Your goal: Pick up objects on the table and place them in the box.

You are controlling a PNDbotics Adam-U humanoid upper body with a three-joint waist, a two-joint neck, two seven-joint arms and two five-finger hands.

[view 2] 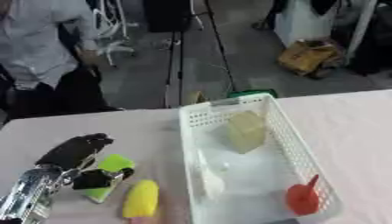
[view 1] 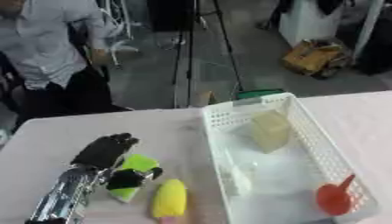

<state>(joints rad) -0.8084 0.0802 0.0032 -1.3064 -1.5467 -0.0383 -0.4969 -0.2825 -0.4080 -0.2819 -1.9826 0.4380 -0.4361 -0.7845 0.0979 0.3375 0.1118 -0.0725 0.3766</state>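
1. Left eye view: a white desk (view 1: 46, 131) carries a white perforated box (view 1: 306, 122) on its right half. Inside the box lie a pale yellow block (view 1: 270, 130) near the far end, a whitish, translucent thing (view 1: 237, 179) against the left wall, and a red scoop (view 1: 335, 197) in the near right corner. A person in a grey shirt sits beyond the far left edge, touching nothing on the desk.

2. Same view, left of the box: a lime-green object (view 1: 138, 164) and, just nearer, a yellow object (view 1: 169, 199) lie side by side on the desk — both outside the box, close to its left wall. The left robot hand (view 1: 107, 151) comes in from the lower left and sits over the green object; its fingers reach forward past the object's far left side, and its thumb (view 1: 131, 178) lies across the green surface. The fingers look only slightly bent, and nothing is lifted.

3. Right eye view: the same layout, with the box (view 2: 253, 105) nearer the middle. The robot hand (view 2: 73, 151) rests against the green object (view 2: 113, 162), thumb on top of it, while the yellow object (view 2: 141, 199) lies just beside, untouched. The gap between the two objects and the box wall is bare desk. The right robot hand shows in neither view.
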